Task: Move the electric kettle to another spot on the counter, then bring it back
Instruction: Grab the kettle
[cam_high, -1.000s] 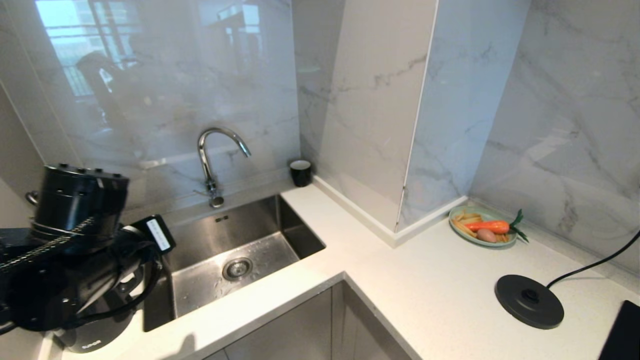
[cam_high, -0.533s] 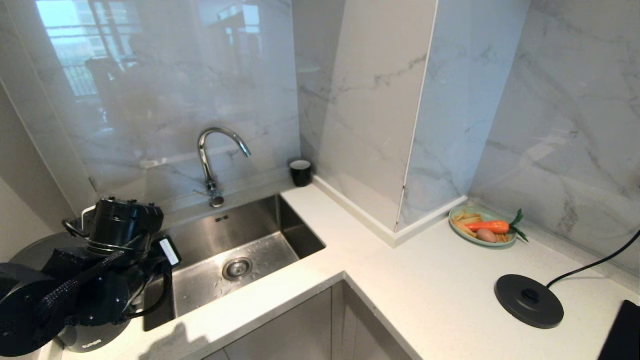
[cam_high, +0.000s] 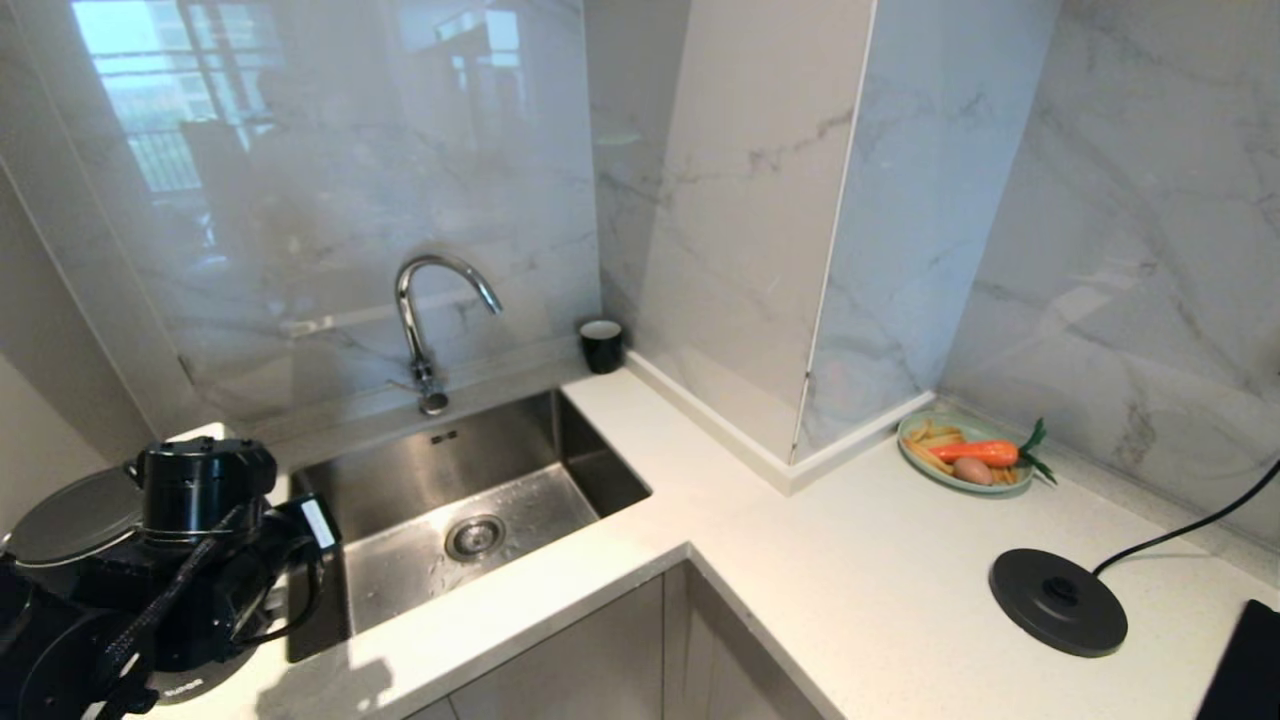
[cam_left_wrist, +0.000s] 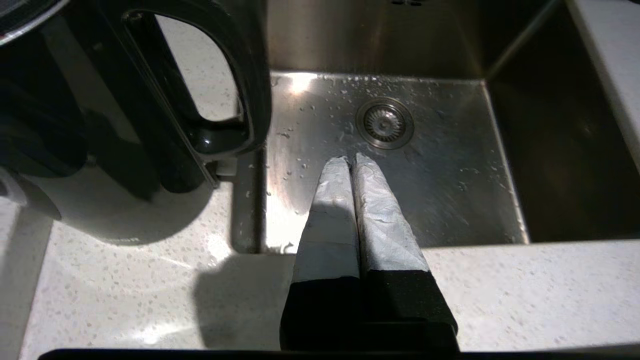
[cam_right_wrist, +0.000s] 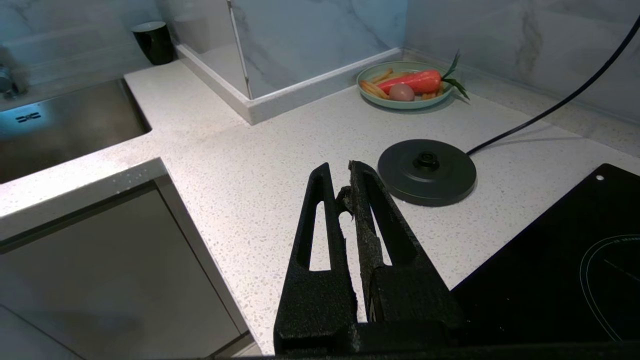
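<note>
**Glossy black handle beside closed fingers, kettle parked by the sink**

Glossy black plastic forms the thick loop handle of the electric kettle (cam_left_wrist: 150, 95), which stands on the white speckled counter (cam_left_wrist: 125, 295) at the left of the steel sink (cam_high: 470, 500), far from its round power base (cam_high: 1058, 602) on the counter's right-hand run. The left gripper (cam_left_wrist: 356, 159) hovers over the sink's near corner, just beside the handle but not touching it; its taped fingers (cam_left_wrist: 330, 210) are pressed together and hold nothing. The right gripper (cam_right_wrist: 345, 180) hangs above the counter near the power base, its fingers closed to a sliver and empty.

The kettle looks rigid and probably fairly heavy, more so if it has water in it, and the smooth handle could slip in a loose grip. The best hold is likely across the handle's upright stretch, fingers spread first, then closed through the loop.

Room is tight: the kettle sits close to the sink's rim, so a nudge that way could tip it into the basin. The way back to the base crosses open counter in front of the wall pillar; a plate of toy vegetables (cam_high: 965, 452) and the induction hob (cam_high: 1245, 665) flank the base, and the cord (cam_high: 1190, 530) trails off behind it.
</note>
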